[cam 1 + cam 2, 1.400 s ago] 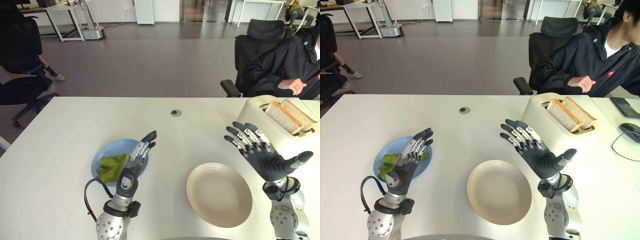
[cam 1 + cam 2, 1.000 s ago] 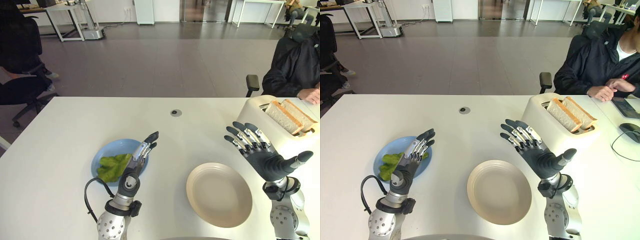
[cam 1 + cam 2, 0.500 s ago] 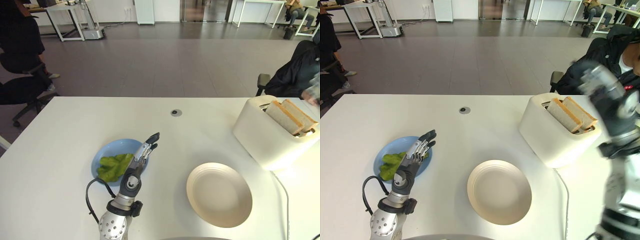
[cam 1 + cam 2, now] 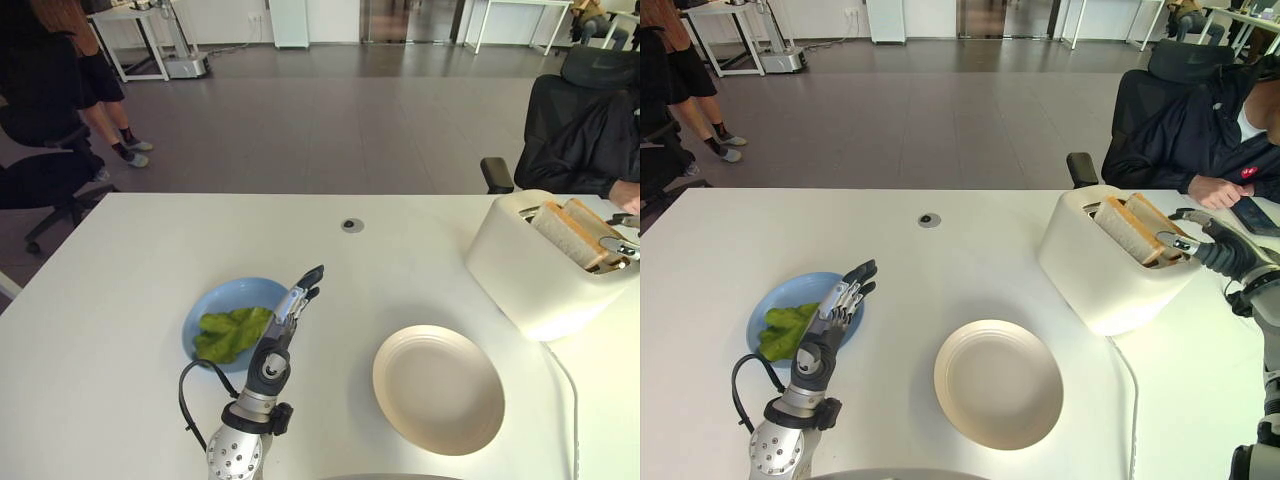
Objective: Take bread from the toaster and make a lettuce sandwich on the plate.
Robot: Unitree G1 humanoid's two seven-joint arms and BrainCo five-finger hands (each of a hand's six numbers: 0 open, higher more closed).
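Left eye view and right eye view, items listed from your left to your right across the white table (image 4: 700,250).

1. Round pale-blue plate (image 4: 235,292), left of centre. It holds a crumpled green lettuce leaf (image 4: 230,333), lying flat on the plate's near half. Judgement: parked here as the filling, within your left arm's reach.

2. Left hand (image 4: 280,335), raised just beside the blue plate's right rim. It is stretched out straight and holds nothing, and its tips point away from you over the rim. Judgement: it waits by the lettuce until bread is down.

3. Small round dark grommet (image 4: 929,219), set in the table top towards the far edge, well apart from everything else.

4. Round cream plate (image 4: 998,385), near edge, between the blue plate and the toaster. It is bare, so no part of the sandwich has been laid yet.

5. Boxy white toaster (image 4: 1095,280), to the right, with its cable (image 4: 1130,400) trailing towards you. Two slices of toasted bread (image 4: 1135,230) stand upright in its slots, tops well proud, easy to take.

6. Right hand (image 4: 1222,252), at the toaster's right end, level with the slice tops and touching or nearly touching the farther slice. Whether it has closed on that slice you cannot tell. Judgement: first step, drawing out bread, is in hand.
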